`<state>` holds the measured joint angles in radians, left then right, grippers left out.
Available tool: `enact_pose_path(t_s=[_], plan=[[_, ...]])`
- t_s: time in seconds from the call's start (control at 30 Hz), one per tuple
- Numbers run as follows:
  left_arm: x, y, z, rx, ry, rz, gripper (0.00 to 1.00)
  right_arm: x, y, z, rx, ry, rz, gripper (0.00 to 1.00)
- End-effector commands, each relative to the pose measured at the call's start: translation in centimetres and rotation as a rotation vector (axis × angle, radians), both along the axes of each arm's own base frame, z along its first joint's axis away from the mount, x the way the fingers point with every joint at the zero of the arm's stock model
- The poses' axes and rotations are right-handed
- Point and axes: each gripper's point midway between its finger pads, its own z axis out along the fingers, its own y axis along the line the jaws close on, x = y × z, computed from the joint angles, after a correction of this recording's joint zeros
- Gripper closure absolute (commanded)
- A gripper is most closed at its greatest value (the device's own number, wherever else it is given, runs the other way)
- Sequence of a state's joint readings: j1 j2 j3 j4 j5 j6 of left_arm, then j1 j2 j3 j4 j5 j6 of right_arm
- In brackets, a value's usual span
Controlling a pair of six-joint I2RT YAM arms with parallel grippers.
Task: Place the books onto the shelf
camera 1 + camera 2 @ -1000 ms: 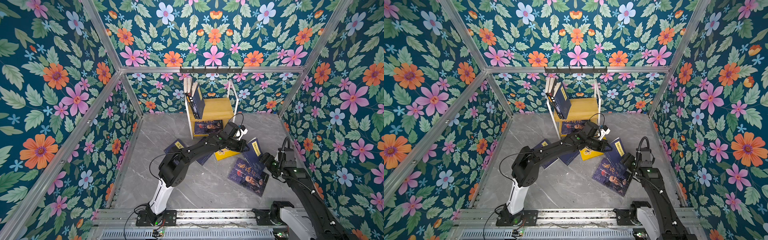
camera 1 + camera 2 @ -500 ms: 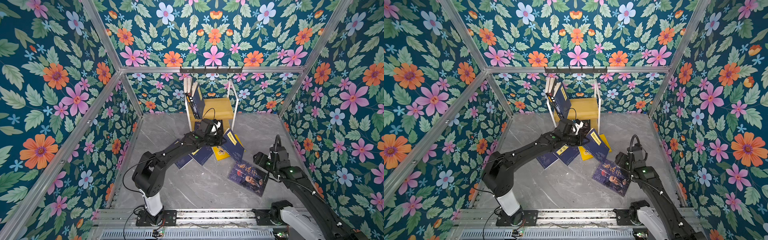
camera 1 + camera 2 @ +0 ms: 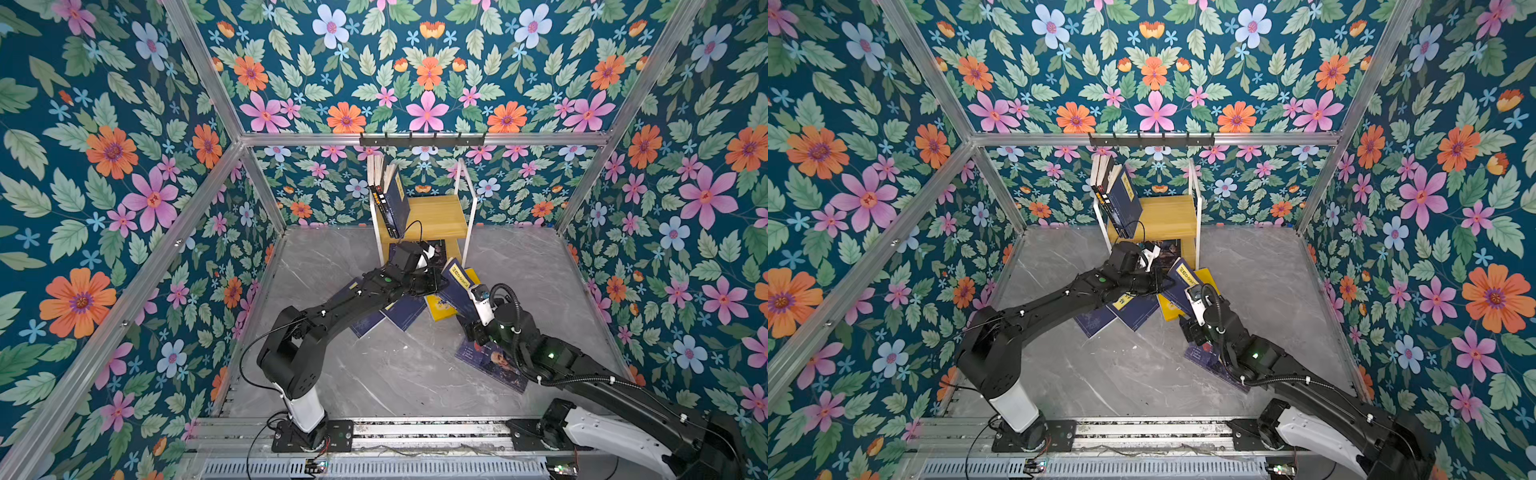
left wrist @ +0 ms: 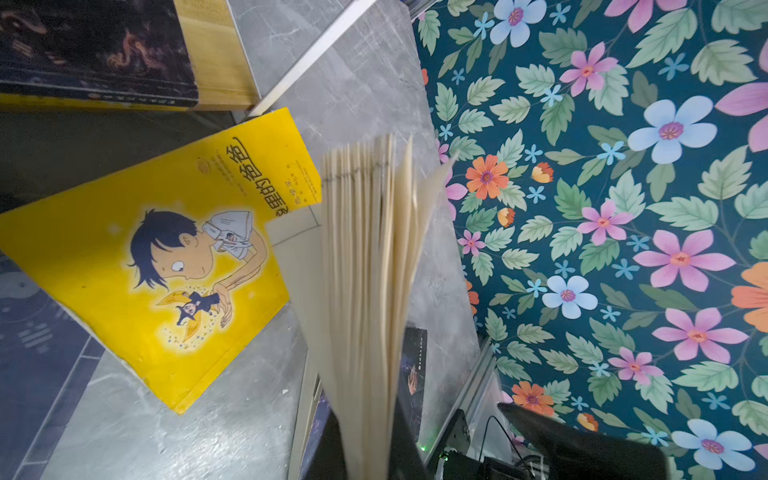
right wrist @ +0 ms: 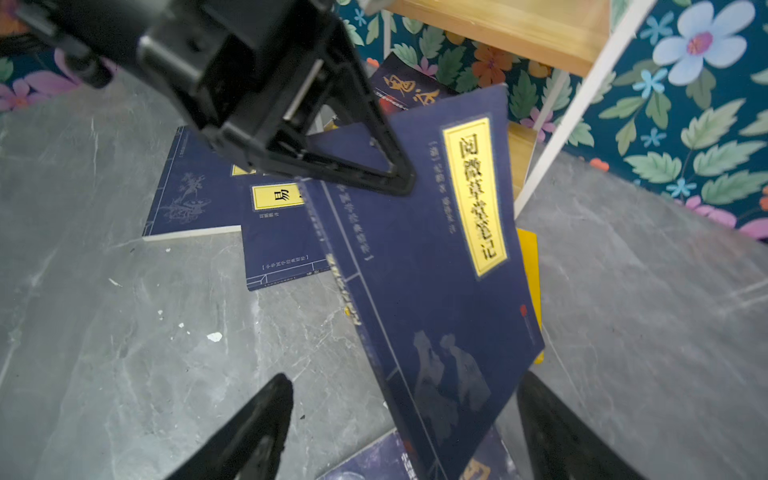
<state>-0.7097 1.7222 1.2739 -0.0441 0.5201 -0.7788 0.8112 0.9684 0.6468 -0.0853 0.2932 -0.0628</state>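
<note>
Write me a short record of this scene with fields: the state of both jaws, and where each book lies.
left jaws: shut on the held navy book, upright above the floor
right jaws: open, straddling its lower corner
shelf: leaning books on the top tier, dark book on the lower
floor: yellow book, two navy books, purple book

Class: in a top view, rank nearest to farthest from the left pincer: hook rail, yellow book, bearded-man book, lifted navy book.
1. lifted navy book, in the left pincer
2. yellow book, floor beside it
3. bearded-man book, right floor
4. hook rail, back wall
</note>
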Motion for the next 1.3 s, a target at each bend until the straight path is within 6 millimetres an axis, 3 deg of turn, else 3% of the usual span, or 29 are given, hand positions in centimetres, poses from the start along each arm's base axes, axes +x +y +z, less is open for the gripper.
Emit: enact_pose_path(t_s=[0.0,0.13,0.3,0.5,0.67,0.73,0.9,1.27], plan=[[0.4,-0.5,1.0,-0.041,-0.023,0.003,1.00,0.9,1.2,0.7,-0.139,-0.106,0.055,0.16],[0.5,-0.6,0.6,-0.046,-0.005,0.004,1.00,1.4,2.7,-0.5,-0.253,-0.108,0.076,0.16],[0.4,-0.7,0.7,-0.051,0.001,0.005,1.00,3.3,1.9,-1.3,-0.355,-0.126,-0.021,0.23],[0.4,-0.6,0.8,-0.049,-0.001,0.010,1.00,4.6,1.1,-2.4,-0.433,-0.136,-0.090,0.50],[0.4,-0.4,0.9,-0.052,-0.008,0.014,1.00,4.7,0.8,-2.8,-0.444,-0.137,-0.094,0.85],[0.4,-0.3,1.1,-0.050,-0.009,0.018,0.91,4.4,0.5,-2.8,-0.434,-0.130,-0.102,1.00],[0.4,0.3,1.2,-0.049,-0.032,0.023,0.58,3.5,-0.1,-2.7,-0.388,-0.134,-0.093,1.00],[0.3,2.6,2.6,0.016,-0.186,-0.065,0.21,2.0,-1.0,-1.2,-0.220,-0.132,-0.088,1.00]])
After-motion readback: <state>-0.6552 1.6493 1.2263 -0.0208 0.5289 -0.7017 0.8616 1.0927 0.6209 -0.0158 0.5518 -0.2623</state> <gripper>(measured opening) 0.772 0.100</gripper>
